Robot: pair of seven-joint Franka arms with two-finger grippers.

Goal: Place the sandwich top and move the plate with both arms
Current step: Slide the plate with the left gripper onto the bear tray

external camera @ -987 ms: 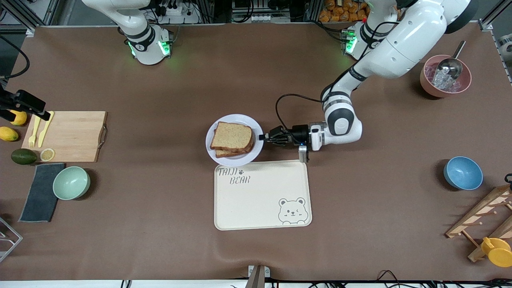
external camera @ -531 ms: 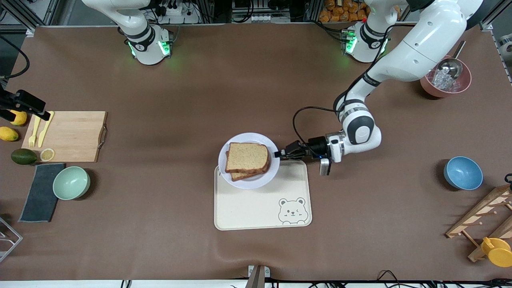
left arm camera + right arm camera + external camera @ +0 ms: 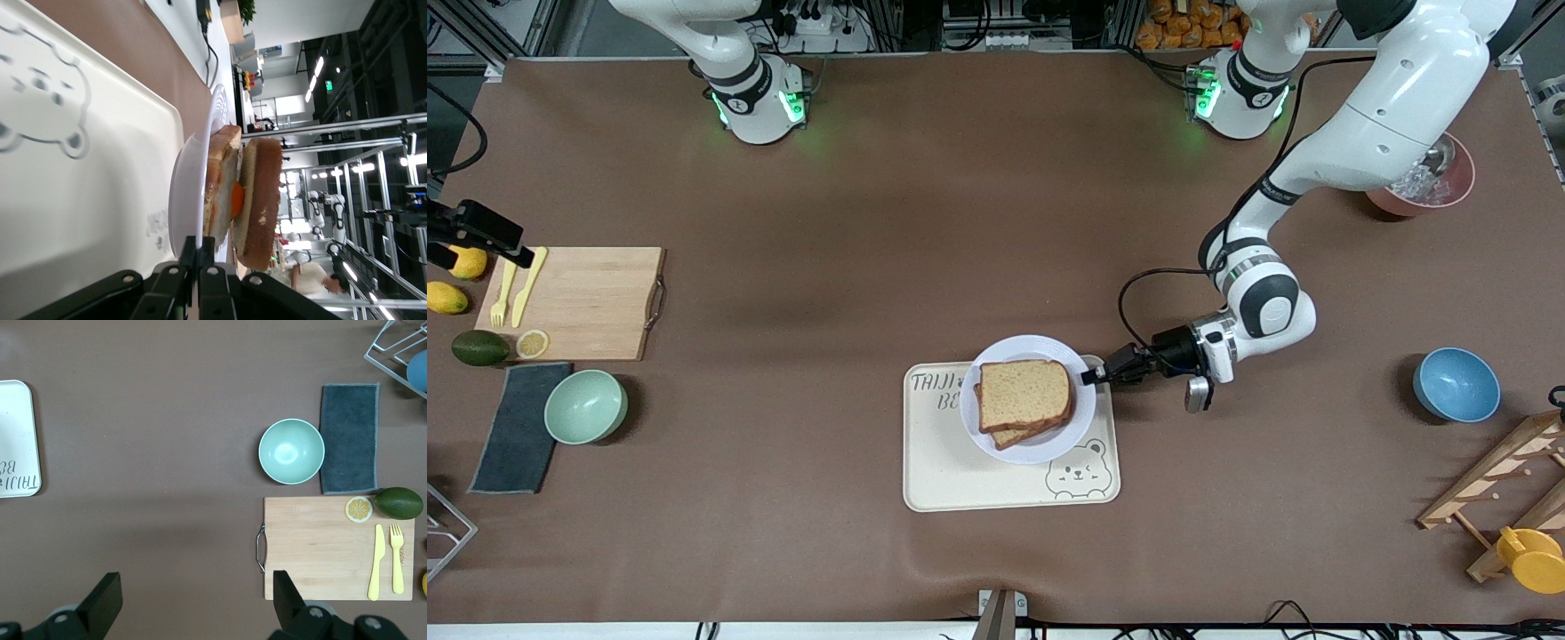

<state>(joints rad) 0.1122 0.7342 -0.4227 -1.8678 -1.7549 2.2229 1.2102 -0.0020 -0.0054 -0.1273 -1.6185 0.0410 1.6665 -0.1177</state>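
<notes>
Over the tray (image 3: 960,462), left gripper (image 3: 1092,376) jaws pinch the plate (image 3: 1040,449) rim; right gripper (image 3: 193,600) jaws spread, waiting.

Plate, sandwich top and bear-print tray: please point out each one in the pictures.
plate (image 3: 985,427), front view, on its bare rim.
sandwich top (image 3: 1024,394), front view, on the middle of the upper slice.
bear-print tray (image 3: 938,467), front view, on its bare surface beside the bear.

High front overview; wrist views sharing the tray (image 3: 960,471).
</notes>
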